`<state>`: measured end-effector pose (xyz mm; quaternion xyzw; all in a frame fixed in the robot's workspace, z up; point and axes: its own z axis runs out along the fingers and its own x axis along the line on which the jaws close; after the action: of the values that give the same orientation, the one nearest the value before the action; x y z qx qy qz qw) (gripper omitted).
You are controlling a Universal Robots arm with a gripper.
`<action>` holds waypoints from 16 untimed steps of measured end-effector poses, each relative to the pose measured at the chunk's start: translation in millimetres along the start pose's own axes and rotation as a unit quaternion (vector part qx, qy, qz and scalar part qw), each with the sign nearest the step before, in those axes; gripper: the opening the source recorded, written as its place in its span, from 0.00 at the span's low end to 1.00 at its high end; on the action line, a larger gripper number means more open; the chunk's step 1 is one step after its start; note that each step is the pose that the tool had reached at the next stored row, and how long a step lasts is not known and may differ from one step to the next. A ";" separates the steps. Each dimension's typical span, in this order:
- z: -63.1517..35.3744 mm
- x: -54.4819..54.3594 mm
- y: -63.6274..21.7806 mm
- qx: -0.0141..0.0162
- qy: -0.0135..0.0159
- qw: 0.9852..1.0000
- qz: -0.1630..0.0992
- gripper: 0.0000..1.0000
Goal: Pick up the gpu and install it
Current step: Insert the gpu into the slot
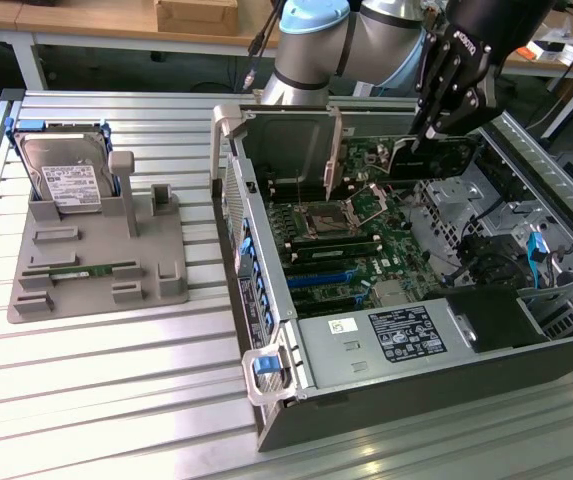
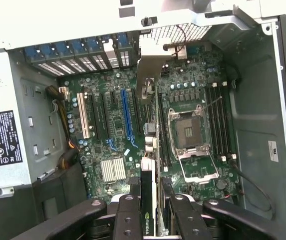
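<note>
over the one open computer case (image 1: 266,330), tool (image 1: 431,125) clamped on one gpu (image 2: 147,220); one grey tray (image 1: 91,292) holds one hard drive (image 1: 66,180).

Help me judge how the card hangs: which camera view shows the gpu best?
The exterior view: the gpu hangs broadside from the gripper, above the motherboard. The wrist view shows it edge-on between the fingers, a thin strip with a green label.

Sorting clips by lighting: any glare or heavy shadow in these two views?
Exterior view: even light, mild sheen on the ribbed table, mild shade inside the case. Wrist view: motherboard evenly lit, pale case wall washed bright, gripper and gpu dark.
</note>
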<state>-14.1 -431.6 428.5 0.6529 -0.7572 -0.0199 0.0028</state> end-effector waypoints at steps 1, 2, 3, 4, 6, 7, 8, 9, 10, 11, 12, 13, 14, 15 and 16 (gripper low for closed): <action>0.7 0.0 0.0 0.000 0.000 1.000 0.000 0.27; 1.3 0.0 0.0 0.000 0.000 1.000 0.000 0.27; 2.0 0.0 -0.1 0.000 0.000 1.000 0.000 0.27; 2.7 0.1 -0.1 0.000 0.000 1.000 0.000 0.27; 3.9 0.1 -0.1 0.000 0.000 1.000 0.000 0.27; 4.3 0.1 -0.1 0.000 0.000 1.000 0.000 0.27; 4.5 0.1 -0.2 0.000 0.000 1.000 0.000 0.27; 4.8 0.1 -0.2 0.000 0.000 1.000 0.000 0.27; 5.2 0.1 -0.2 0.000 0.000 1.000 0.000 0.27; 5.4 0.1 -0.2 0.000 0.000 1.000 0.000 0.27; 5.9 0.1 -0.2 0.000 0.000 1.000 0.000 0.27; 6.4 0.1 -0.2 0.000 0.000 1.000 0.000 0.27; 6.8 0.2 -0.2 0.000 0.000 1.000 0.000 0.27; 7.3 0.1 -0.3 0.000 0.000 1.000 0.000 0.27; 7.8 0.2 -0.3 0.000 0.000 1.000 0.000 0.27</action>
<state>-14.1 -431.6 420.7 0.6529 -0.7572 -0.0199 0.0028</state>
